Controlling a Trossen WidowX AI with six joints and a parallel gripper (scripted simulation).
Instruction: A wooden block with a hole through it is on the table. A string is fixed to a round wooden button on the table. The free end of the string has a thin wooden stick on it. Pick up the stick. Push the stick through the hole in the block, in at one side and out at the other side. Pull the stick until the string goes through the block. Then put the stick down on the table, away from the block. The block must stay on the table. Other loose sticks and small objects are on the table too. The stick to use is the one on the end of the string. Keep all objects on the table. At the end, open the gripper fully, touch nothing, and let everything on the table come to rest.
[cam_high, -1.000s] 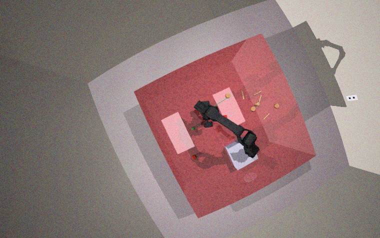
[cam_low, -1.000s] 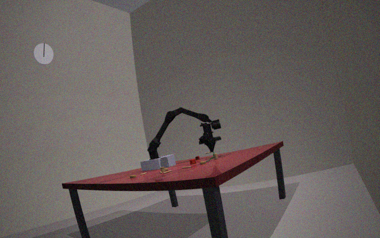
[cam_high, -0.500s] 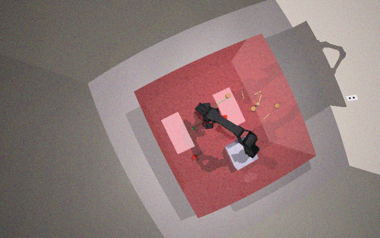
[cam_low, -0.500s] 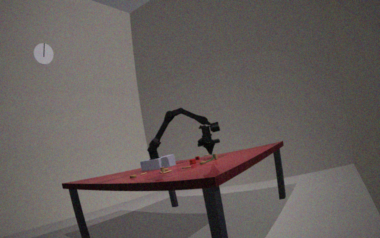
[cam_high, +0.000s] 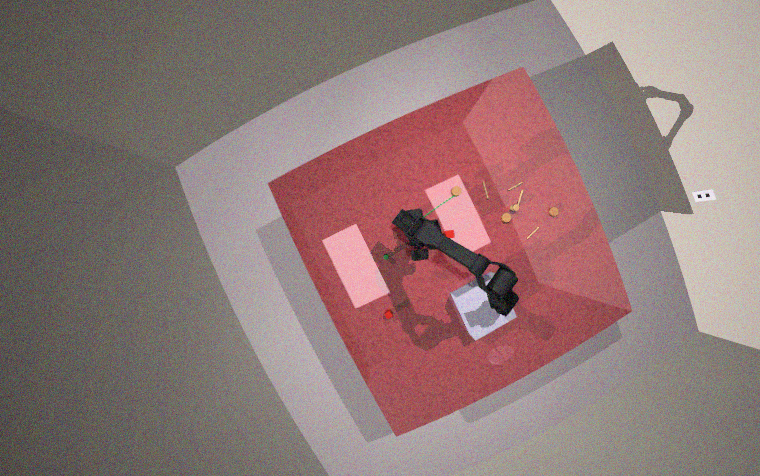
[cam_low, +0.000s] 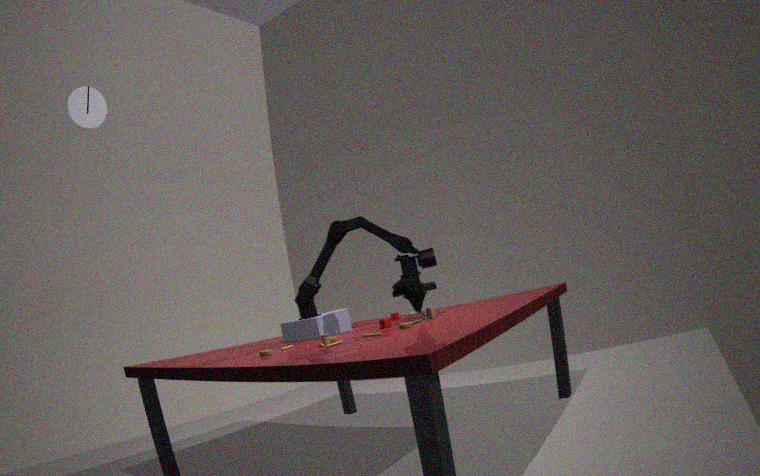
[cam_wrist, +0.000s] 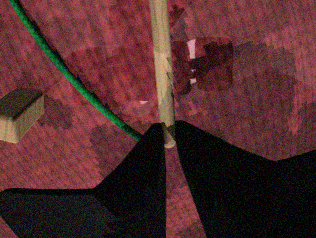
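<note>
Stick (cam_wrist: 163, 75) pinched near its end between fingertips of gripper (cam_low: 419, 311) (cam_wrist: 167, 130). Green string (cam_high: 440, 206) (cam_wrist: 75, 86) stretched toward round button (cam_high: 456, 191). Wooden block (cam_low: 430, 312) (cam_wrist: 19, 116) seen beside string, apart from stick.

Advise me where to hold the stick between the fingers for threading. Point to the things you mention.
Best gripped at its near end, where the green string (cam_high: 439, 206) (cam_low: 419, 320) (cam_wrist: 75, 87) reaches the fingers (cam_low: 415, 301), coming from above, one finger on each long side. The stick (cam_wrist: 164, 75) is thin and straight, and that grip should leave its far end free to enter the hole.
</note>
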